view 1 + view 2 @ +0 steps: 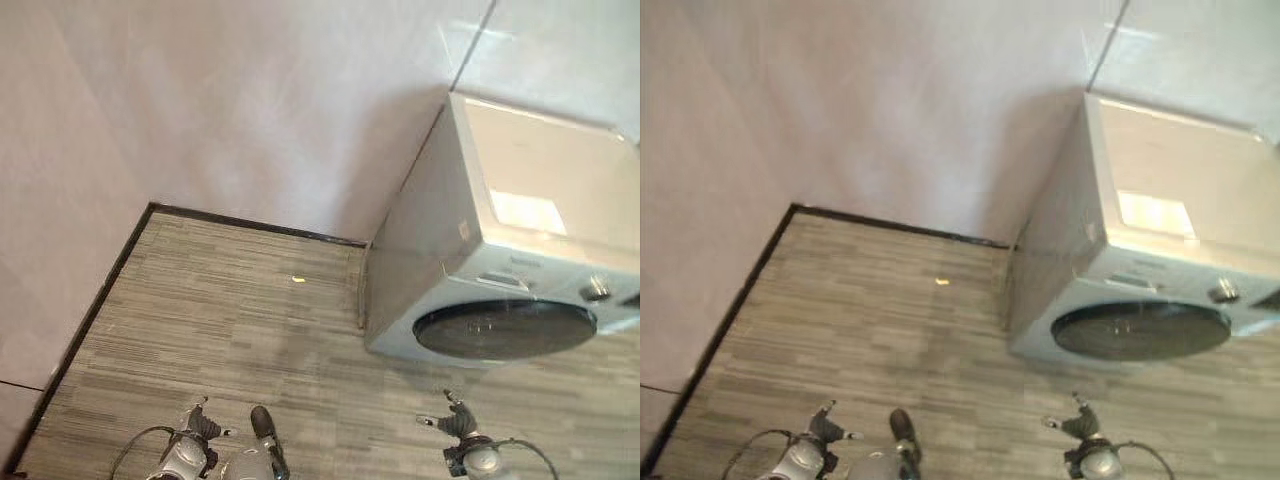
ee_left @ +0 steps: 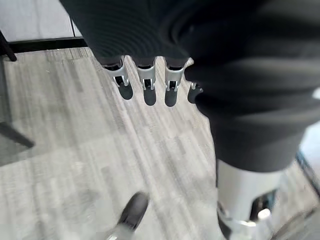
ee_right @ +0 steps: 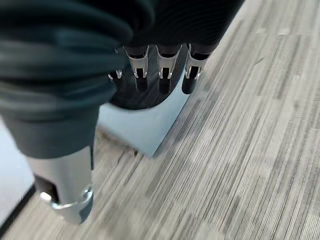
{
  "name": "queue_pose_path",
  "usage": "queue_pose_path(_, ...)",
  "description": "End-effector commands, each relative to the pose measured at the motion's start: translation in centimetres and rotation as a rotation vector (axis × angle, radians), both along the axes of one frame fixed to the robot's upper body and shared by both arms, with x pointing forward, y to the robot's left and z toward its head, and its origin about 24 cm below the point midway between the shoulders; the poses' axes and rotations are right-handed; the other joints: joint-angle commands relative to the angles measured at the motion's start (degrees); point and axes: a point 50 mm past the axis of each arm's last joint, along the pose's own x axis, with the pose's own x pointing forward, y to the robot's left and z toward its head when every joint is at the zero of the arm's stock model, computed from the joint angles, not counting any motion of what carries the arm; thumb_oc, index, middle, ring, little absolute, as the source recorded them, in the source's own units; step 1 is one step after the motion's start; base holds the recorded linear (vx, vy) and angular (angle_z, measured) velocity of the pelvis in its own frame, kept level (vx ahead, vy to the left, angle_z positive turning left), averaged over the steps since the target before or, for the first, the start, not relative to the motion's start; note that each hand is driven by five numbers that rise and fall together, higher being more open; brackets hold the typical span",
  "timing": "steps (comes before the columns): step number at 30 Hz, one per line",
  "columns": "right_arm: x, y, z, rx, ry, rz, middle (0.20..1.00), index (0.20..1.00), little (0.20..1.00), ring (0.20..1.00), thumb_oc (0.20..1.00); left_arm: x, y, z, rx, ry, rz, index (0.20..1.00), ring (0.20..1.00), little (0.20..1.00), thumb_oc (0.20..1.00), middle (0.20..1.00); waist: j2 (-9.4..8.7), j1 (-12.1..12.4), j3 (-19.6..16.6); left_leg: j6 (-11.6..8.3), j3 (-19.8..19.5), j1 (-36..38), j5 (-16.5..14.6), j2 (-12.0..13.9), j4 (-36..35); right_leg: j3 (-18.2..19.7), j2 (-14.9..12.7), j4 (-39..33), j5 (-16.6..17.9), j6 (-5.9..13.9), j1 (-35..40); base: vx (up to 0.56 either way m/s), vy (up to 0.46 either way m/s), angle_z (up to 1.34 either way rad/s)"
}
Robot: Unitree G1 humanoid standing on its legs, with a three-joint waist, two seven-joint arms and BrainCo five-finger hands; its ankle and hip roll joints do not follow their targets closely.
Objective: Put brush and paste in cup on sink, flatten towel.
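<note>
While both arms hang low at the bottom edge of the left eye view, the left hand [image 1: 203, 427] sits at the lower left and the right hand [image 1: 457, 419] at the lower right, each above grey wood-grain floor [image 1: 250, 310]; a silver-grey washing machine [image 1: 520, 240] with a dark round door [image 1: 505, 329] stands against the pale wall [image 1: 250, 110] on the right, with a black skirting strip [image 1: 255, 226] running along the wall's foot and a small yellow speck [image 1: 298, 280] lying on the floor well apart from the machine; brush, paste, cup, sink and towel cannot be made out from here.

From the right eye, the same corner appears, the machine's top [image 1: 1180, 160] pale and flat; the two hands sit apart, touching nothing.

Along the left wrist, the left hand's fingers [image 2: 149, 90] hang straight and relaxed in a row over bare floor, holding nothing.

Along the right wrist, the right hand's fingers [image 3: 164, 72] likewise point down loosely, empty, with the machine's lower corner [image 3: 145, 125] and dark door just past them.
</note>
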Motion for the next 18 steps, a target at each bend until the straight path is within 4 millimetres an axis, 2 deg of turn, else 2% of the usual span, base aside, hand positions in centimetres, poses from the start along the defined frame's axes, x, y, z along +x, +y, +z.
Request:
queue_pose_path(1, 1.4, -0.4, 0.8, -0.016, -0.052, 0.022, 1.0, 1.0, 1.0, 1.0, 1.0, 0.2, 0.6, 0.3, 0.012, -0.032, 0.03, 1.0, 1.0, 1.0, 1.0, 1.0, 0.33, 2.7, -1.29, -3.25, 0.31, -1.98, -1.4, 0.04, 2.21, 2.18, -1.49, 11.44, 12.02, 5.07, -4.84, 0.37, 0.285, 0.41)
queue_pose_path(2, 1.4, -0.1, 0.7, -0.006, -0.052, 0.026, 1.0, 1.0, 1.0, 1.0, 1.0, 0.6, 0.3, 0.5, 0.021, -0.043, 0.0, 1.0, 1.0, 1.0, 1.0, 1.0, 0.79, 2.18, -0.83, -0.99, -1.61, 1.01, -3.83, -2.04, 1.55, 3.65, -3.69, 22.64, 20.38, 7.43, -8.64, 0.39, 0.285, 0.61)
queue_pose_path(3, 1.5, -0.1, 0.7, -0.007, -0.059, 0.01, 1.0, 1.0, 1.0, 1.0, 1.0, 1.1, 0.1, 0.8, 0.036, -0.069, -0.029, 1.0, 1.0, 1.0, 1.0, 1.0, 1.52, 1.92, -0.45, 0.01, -2.77, 2.57, -4.76, -2.74, 1.34, 3.52, -4.75, 27.11, 22.33, 7.41, -10.36, 0.39, 0.275, 0.73)
queue_pose_path(4, 1.5, -0.1, 0.7, -0.007, -0.059, 0.01, 1.0, 1.0, 1.0, 1.0, 1.0, 1.1, 0.1, 0.8, 0.036, -0.069, -0.029, 1.0, 1.0, 1.0, 1.0, 1.0, 1.47, 1.87, -0.42, 0.09, -2.82, 2.58, -4.8, -2.86, 1.32, 3.49, -4.87, 27.31, 22.23, 7.44, -10.41, 0.38, 0.232, 1.18)
queue_pose_path(5, 1.9, -0.3, 1.1, 0.002, -0.092, -0.023, 1.0, 1.0, 1.0, 1.0, 1.0, 1.7, -0.2, 1.2, 0.049, -0.104, -0.07, 1.0, 1.0, 1.0, 1.0, 1.0, 3.88, 1.33, 0.14, 1.05, -5.14, 5.11, -4.78, -1.92, 0.32, 4.18, -4.11, 34.13, 22.0, 5.81, -15.65, 0.23, 0.125, 1.06)
queue_pose_path(6, 1.9, -0.3, 1.1, 0.002, -0.092, -0.023, 1.0, 1.0, 1.0, 1.0, 1.0, 1.7, -0.2, 1.2, 0.049, -0.104, -0.07, 1.0, 1.0, 1.0, 1.0, 1.0, 3.81, 1.29, 0.13, 1.08, -5.16, 5.11, -4.77, -2.03, 0.3, 4.18, -4.24, 34.29, 21.89, 5.83, -15.71, 0.53, 0.166, 1.05)
queue_pose_path(7, 3.0, -0.6, 2.4, 0.016, -0.187, -0.05, 1.0, 1.0, 1.0, 1.0, 1.0, 2.6, -0.8, 1.9, 0.045, -0.166, -0.11, 1.0, 1.0, 1.0, 1.0, 1.0, 5.24, -0.02, 0.24, 0.71, -10.84, 8.37, -4.58, -3.04, -2.58, 7.25, -1.02, 30.56, 16.94, 4.42, -21.37, 0.49, 0.031, 0.76)
queue_pose_path(8, 2.8, -1.0, 2.5, 0.026, -0.197, -0.078, 1.0, 1.0, 1.0, 1.0, 1.0, 3.0, -0.9, 2.3, 0.042, -0.193, -0.119, 1.0, 1.0, 1.0, 1.0, 1.0, 5.8, -0.52, 0.33, 0.16, -13.67, 9.36, -4.33, -3.62, -2.92, 8.17, -0.25, 25.19, 14.55, 3.12, -23.16, 0.62, 0.043, 1.16)
queue_pose_path(9, 2.9, -1.1, 2.7, 0.023, -0.209, -0.079, 1.0, 1.0, 1.0, 1.0, 1.0, 3.0, -1.2, 2.3, 0.032, -0.196, -0.127, 1.0, 1.0, 1.0, 1.0, 1.0, 6.12, -1.02, 0.47, -0.3, -15.85, 10.58, -4.52, -4.0, -3.35, 7.97, -0.81, 21.43, 13.87, 2.61, -23.2, 0.45, -0.035, 1.53)
queue_pose_path(10, 3.3, -1.3, 3.3, 0.016, -0.247, -0.073, 1.0, 1.0, 1.0, 1.0, 1.0, 3.1, -1.3, 2.4, 0.026, -0.205, -0.13, 1.0, 1.0, 1.0, 1.0, 1.0, 6.3, -1.79, 0.33, -0.84, -18.33, 10.83, -4.68, -4.32, -3.39, 9.91, 0.0, 15.72, 13.77, 2.08, -24.45, 0.48, -0.072, 1.53)
queue_pose_path(11, 3.3, -1.5, 3.5, 0.013, -0.253, -0.065, 1.0, 1.0, 1.0, 1.0, 1.0, 3.2, -1.5, 2.4, 0.015, -0.213, -0.128, 1.0, 1.0, 1.0, 1.0, 1.0, 6.19, -2.7, 0.25, -1.51, -22.08, 12.18, -5.24, -5.06, -3.88, 14.66, 1.57, 8.46, 13.51, 1.99, -25.84, 0.53, -0.09, 1.69)
queue_pose_path(12, 3.3, -1.8, 3.6, 0.002, -0.254, -0.066, 1.0, 1.0, 1.0, 1.0, 1.0, 3.2, -1.7, 2.3, 0.007, -0.207, -0.134, 1.0, 1.0, 1.0, 1.0, 1.0, 6.12, -3.39, 0.47, -2.18, -24.79, 13.89, -5.74, -5.26, -4.68, 16.8, 2.26, 2.98, 14.05, 2.42, -25.24, 0.71, -0.134, 1.8)
queue_pose_path(13, 3.4, -2.0, 3.7, -0.005, -0.259, -0.07, 1.0, 1.0, 1.0, 1.0, 1.0, 3.4, -1.8, 2.2, -0.01, -0.208, -0.115, 1.0, 1.0, 1.0, 1.0, 1.0, 5.34, -3.84, 0.05, -3.0, -28.29, 15.22, -6.97, -5.55, -5.33, 19.56, 2.27, -4.68, 16.13, 3.27, -27.51, 0.51, -0.083, 2.07)
queue_pose_path(14, 3.4, -2.1, 3.7, -0.006, -0.259, -0.07, 1.0, 1.0, 1.0, 1.0, 1.0, 3.4, -1.8, 2.2, -0.012, -0.208, -0.115, 1.0, 1.0, 1.0, 1.0, 1.0, 5.69, -4.31, 0.32, -3.03, -28.8, 15.6, -7.17, -5.22, -5.33, 18.94, 2.37, -5.26, 16.2, 3.24, -26.68, 0.51, -0.128, 1.86)
queue_pose_path(15, 3.6, -2.1, 3.9, -0.011, -0.263, -0.059, 1.0, 1.0, 1.0, 1.0, 1.0, 3.4, -1.8, 2.2, -0.019, -0.209, -0.102, 1.0, 1.0, 1.0, 1.0, 1.0, 5.41, -4.33, 0.11, -3.53, -30.63, 16.76, -8.25, -5.01, -5.33, 17.45, 1.24, -7.66, 17.57, 4.01, -27.5, 0.51, -0.127, 1.6)
queue_pose_path(16, 3.9, -2.1, 4.1, -0.016, -0.271, -0.054, 1.0, 1.0, 1.0, 1.0, 1.0, 3.1, -1.9, 1.9, -0.02, -0.19, -0.107, 1.0, 1.0, 1.0, 1.0, 1.0, 4.96, -4.62, -0.41, -4.03, -33.43, 18.55, -9.06, -5.07, -4.58, 17.08, 0.75, -6.39, 18.74, 4.48, -27.09, 0.5, -0.129, 1.29)
queue_pose_path(18, 3.9, -2.2, 4.1, -0.015, -0.268, -0.046, 1.0, 1.0, 1.0, 1.0, 1.0, 2.9, -1.9, 1.7, -0.017, -0.177, -0.109, 1.0, 1.0, 1.0, 1.0, 1.0, 4.65, -5.2, -0.8, -4.38, -34.77, 19.56, -10.25, -5.04, -3.28, 17.85, 0.74, -6.03, 18.71, 4.23, -25.65, 0.4, -0.117, 1.55)
